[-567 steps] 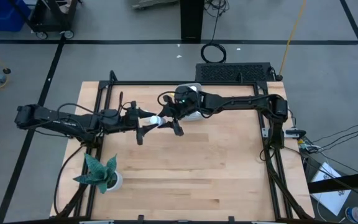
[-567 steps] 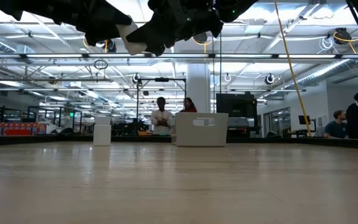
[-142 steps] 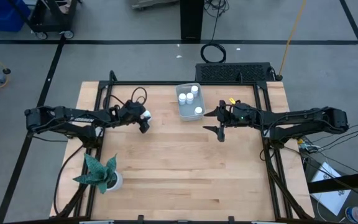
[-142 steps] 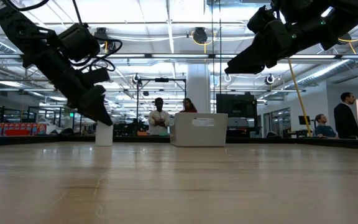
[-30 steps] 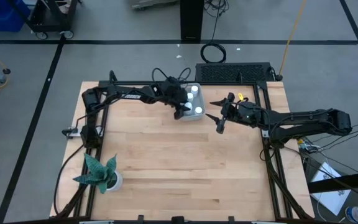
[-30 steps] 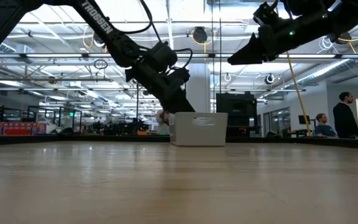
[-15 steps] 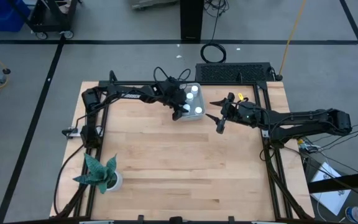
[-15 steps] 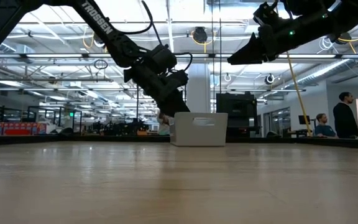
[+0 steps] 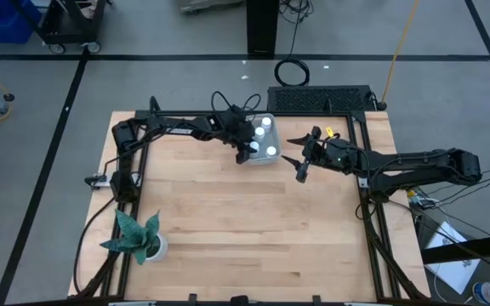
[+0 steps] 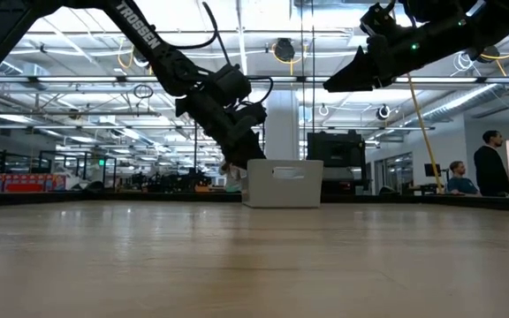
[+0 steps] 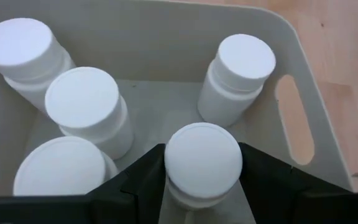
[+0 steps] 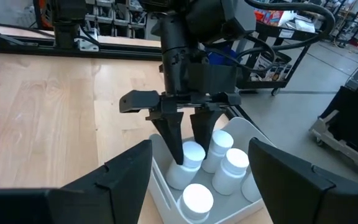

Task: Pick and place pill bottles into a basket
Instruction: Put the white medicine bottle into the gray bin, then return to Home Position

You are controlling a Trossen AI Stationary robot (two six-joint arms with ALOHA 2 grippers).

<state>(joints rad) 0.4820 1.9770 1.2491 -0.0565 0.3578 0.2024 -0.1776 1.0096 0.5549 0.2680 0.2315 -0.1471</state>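
Left gripper (image 11: 201, 180) dips into small pale grey-blue rectangular plastic basket (image 11: 291, 74), dark fingers flanking last tiny white capped pill bottle (image 11: 202, 163), upright, long axis vertical, directly between jaws; grip loosening, contact unclear. Four smooth white cylindrical bottles (image 11: 82, 112) stand just beyond. Right gripper (image 9: 299, 160) hovers spread wide, beside basket, empty.

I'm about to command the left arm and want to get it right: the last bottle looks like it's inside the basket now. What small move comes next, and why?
Probably finish opening the left gripper, then lift straight up. Its fingers flank the fifth pill bottle, already down inside the basket beside four others. The right gripper waits open beside the basket.
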